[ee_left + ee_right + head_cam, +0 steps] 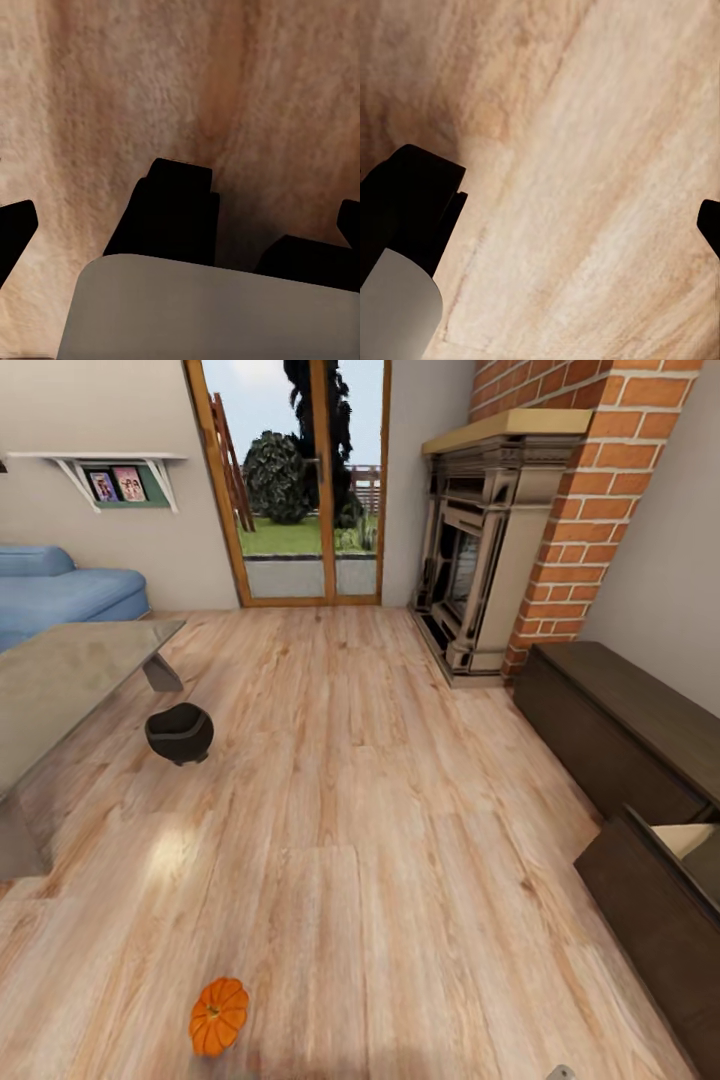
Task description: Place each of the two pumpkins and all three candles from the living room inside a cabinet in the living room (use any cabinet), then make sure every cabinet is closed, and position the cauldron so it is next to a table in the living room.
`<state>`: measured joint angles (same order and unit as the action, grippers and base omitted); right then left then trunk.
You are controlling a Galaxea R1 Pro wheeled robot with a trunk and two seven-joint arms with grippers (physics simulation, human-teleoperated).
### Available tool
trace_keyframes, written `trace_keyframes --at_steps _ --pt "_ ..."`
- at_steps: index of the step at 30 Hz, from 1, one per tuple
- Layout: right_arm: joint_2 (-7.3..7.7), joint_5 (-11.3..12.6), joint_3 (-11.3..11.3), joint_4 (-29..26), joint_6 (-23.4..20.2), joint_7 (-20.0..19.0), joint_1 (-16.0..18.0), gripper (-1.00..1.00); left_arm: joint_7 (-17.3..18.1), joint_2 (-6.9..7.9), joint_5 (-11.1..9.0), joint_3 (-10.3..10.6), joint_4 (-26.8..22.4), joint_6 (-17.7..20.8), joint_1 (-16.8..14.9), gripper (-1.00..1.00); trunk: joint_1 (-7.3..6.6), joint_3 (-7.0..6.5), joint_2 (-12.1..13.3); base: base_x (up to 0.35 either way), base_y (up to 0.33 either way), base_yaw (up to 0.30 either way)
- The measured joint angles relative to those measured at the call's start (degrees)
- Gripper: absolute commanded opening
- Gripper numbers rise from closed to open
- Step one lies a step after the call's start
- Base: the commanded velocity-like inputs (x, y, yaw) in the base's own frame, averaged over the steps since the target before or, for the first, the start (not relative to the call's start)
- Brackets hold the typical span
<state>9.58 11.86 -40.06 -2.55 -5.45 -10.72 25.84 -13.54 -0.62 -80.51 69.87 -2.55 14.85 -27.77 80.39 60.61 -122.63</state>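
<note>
On the wood floor near the camera lies a pumpkin; farther off, a cauldron stands just beside the glass table. At right, the cabinet has one drawer pulled out. Both grippers hang spread wide over bare boards, holding nothing.

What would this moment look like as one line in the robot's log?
pumpkin: on floor, near | cauldron: on floor beside table | cabinet: one drawer open | left gripper: open, empty | right gripper: open, empty
</note>
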Motion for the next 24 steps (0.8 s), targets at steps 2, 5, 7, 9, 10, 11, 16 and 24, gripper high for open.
trace_keyframes --at_steps 2,5,7,9,10,11,16,24 --pt "0.0 0.0 0.01 0.0 0.0 0.0 0.0 1.0 0.01 0.0 0.0 0.0 0.0 0.0 0.0 1.0 0.0 0.0 0.0 0.0 0.0 0.289" --pt "0.0 0.0 0.0 0.0 0.01 0.0 0.0 1.0 0.02 0.0 0.0 0.0 0.0 0.0 0.0 1.0 0.0 0.0 0.0 0.0 0.0 0.289" --pt "0.0 0.0 -0.01 0.0 0.02 0.0 0.0 1.0 0.01 0.0 0.0 0.0 0.0 0.0 0.0 1.0 0.0 0.0 0.0 0.0 0.0 0.289" --pt "0.0 0.0 -0.01 0.0 0.04 0.0 0.0 1.0 0.0 0.0 0.0 0.0 0.0 0.0 0.0 1.0 0.0 0.0 0.0 0.0 0.0 0.289" --pt "0.0 0.0 -0.02 0.0 0.03 0.0 0.0 1.0 0.0 0.0 0.0 0.0 0.0 0.0 0.0 1.0 0.0 0.0 0.0 0.0 0.0 0.289" --pt "0.0 0.0 -0.02 0.0 0.05 0.0 0.0 1.0 0.0 0.0 0.0 0.0 0.0 0.0 0.0 1.0 0.0 0.0 0.0 0.0 0.0 0.289" --pt "0.0 0.0 -0.02 0.0 0.06 0.0 0.0 1.0 0.0 0.0 0.0 0.0 0.0 0.0 0.0 1.0 0.0 0.0 0.0 0.0 0.0 0.289" --pt "0.0 0.0 -0.02 0.04 0.04 0.0 0.0 1.0 0.0 -0.01 0.0 0.0 0.0 0.0 0.0 1.0 0.0 0.0 0.0 0.0 0.0 0.289"
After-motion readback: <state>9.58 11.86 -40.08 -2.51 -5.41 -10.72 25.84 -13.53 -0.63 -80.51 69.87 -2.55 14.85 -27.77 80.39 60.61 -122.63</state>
